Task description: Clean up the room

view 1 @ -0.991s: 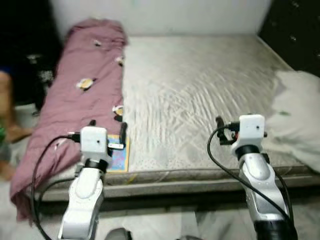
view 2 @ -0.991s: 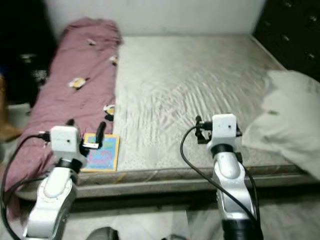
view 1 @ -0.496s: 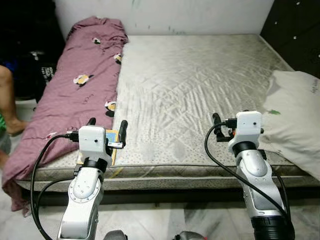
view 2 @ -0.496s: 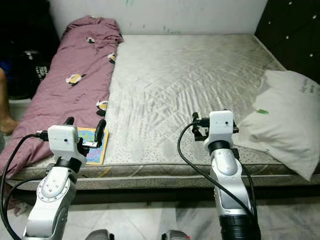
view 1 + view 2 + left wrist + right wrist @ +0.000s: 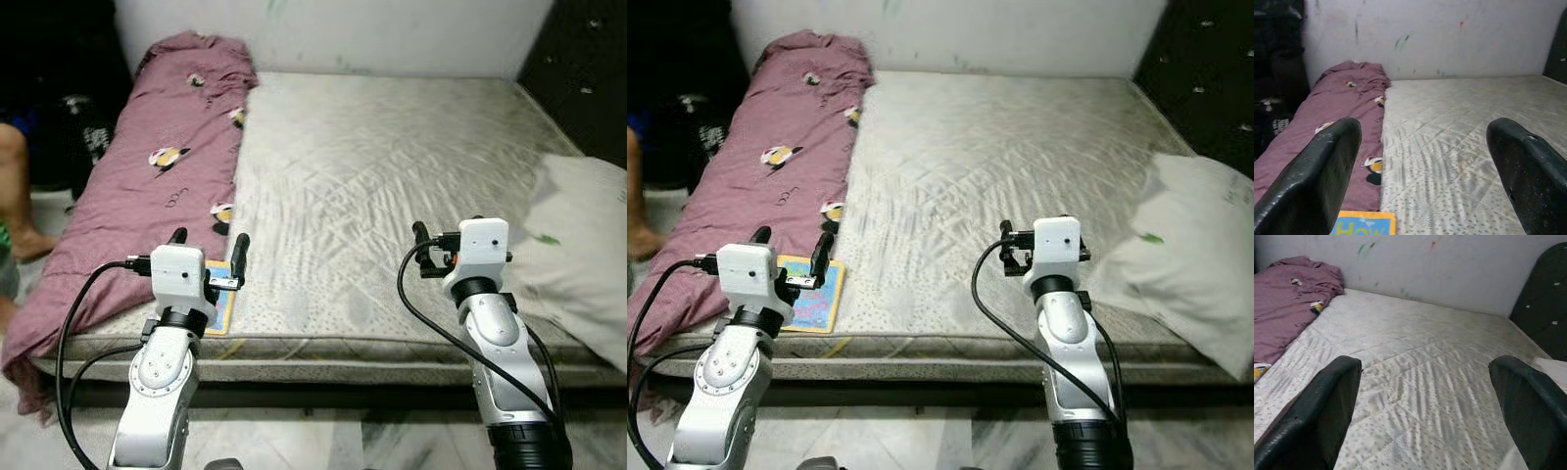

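Left eye view: left claw (image 5: 208, 243) and right claw (image 5: 1420, 406), both spread and empty, are held over the bed's (image 5: 392, 176) near edge beside the colourful book (image 5: 813, 294); risk judged: book pushed under maroon blanket (image 5: 147, 186) or off the edge by a misaligned reach.

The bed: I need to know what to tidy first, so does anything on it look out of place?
A colourful book lies at the mattress edge beside the bunched maroon blanket; the pillow overhangs the right side.
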